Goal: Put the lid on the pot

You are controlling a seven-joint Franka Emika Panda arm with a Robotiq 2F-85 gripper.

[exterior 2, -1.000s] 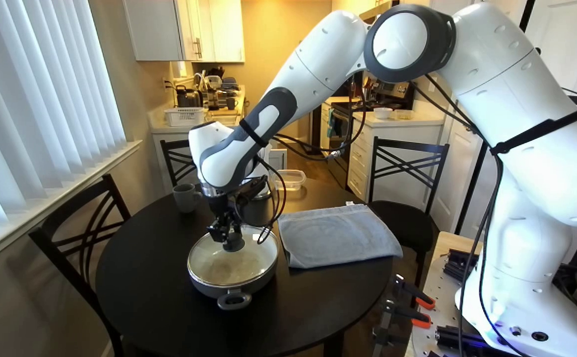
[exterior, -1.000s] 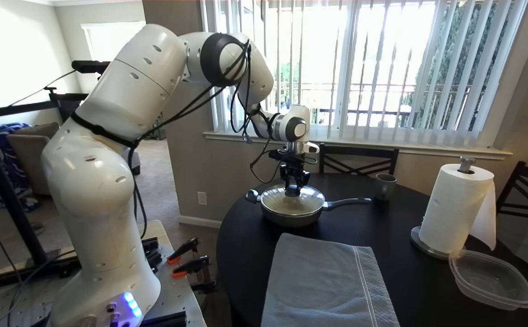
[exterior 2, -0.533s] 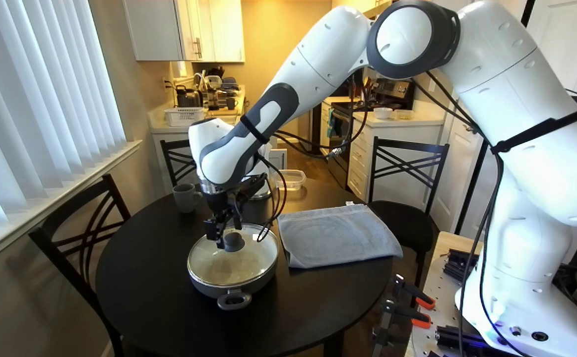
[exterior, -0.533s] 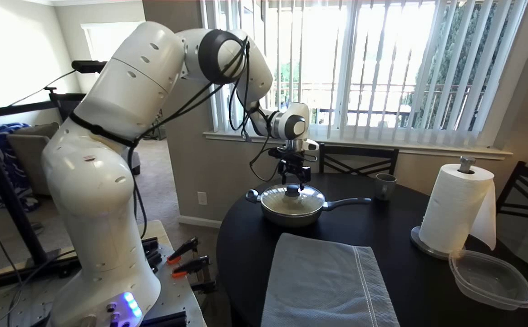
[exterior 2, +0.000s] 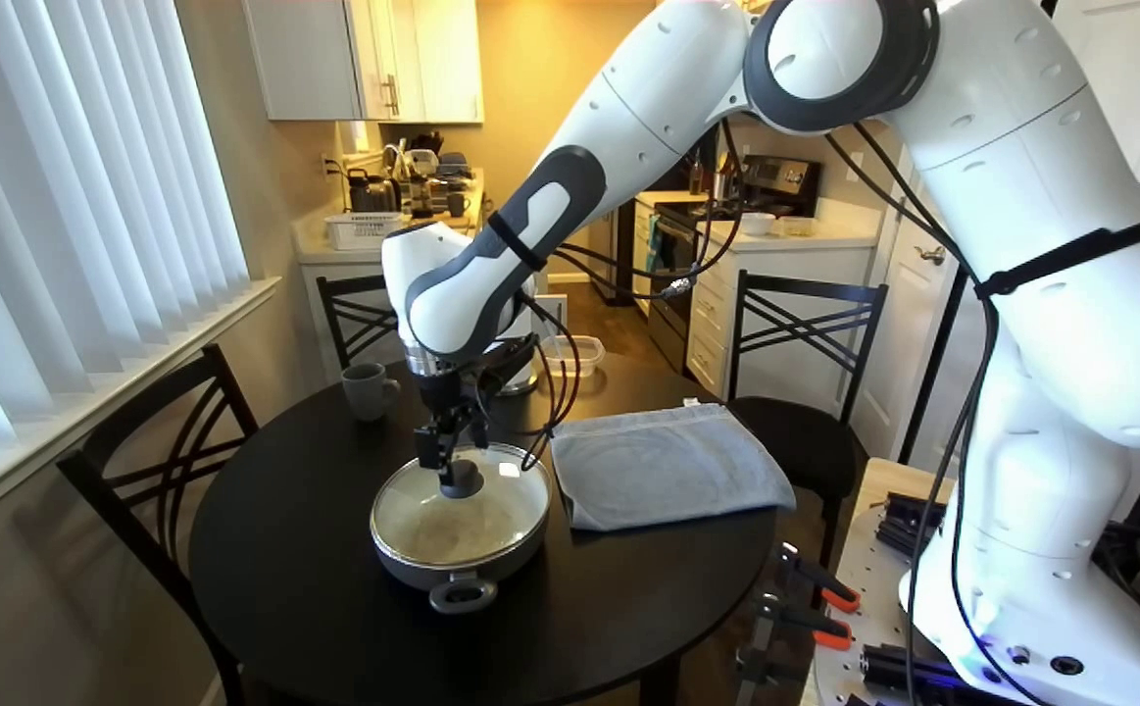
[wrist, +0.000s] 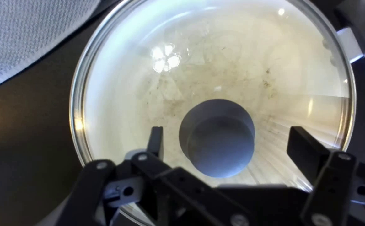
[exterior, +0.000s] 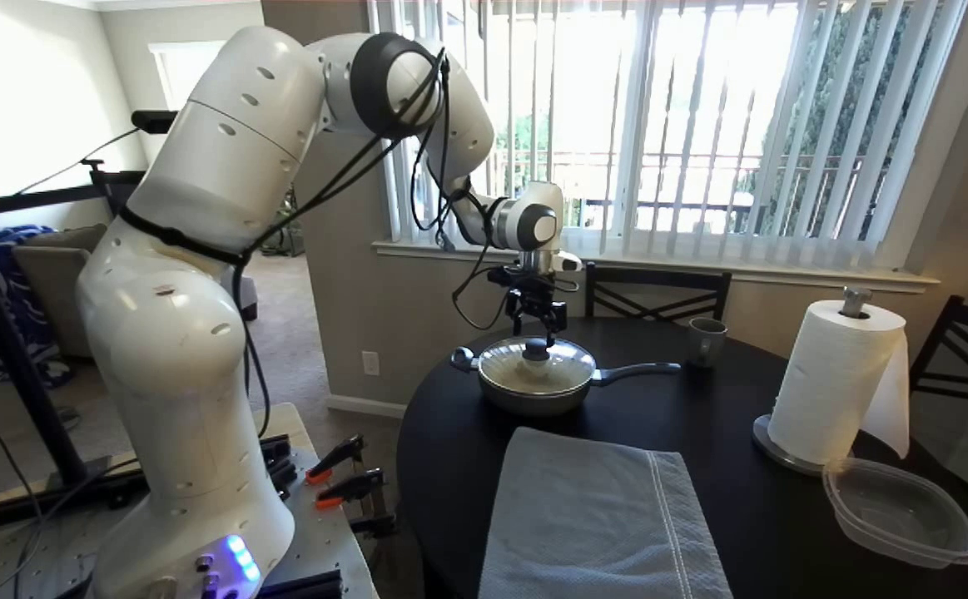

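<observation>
The lid [wrist: 213, 84], clear glass with a metal rim and dark knob [wrist: 219, 141], sits on the pot [exterior: 533, 402], its cream inside smudged brown, below the gripper [exterior: 534, 332], whose jaws stand wide apart.

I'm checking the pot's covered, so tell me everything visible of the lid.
The lid is a round, clear, apparently glass disc with a shiny metallic rim and a dark central knob. It sits level on the pot, covering its pale inside, which shows through. The tool is open at the knob, not gripping it; only the pot seems to touch the lid.
</observation>
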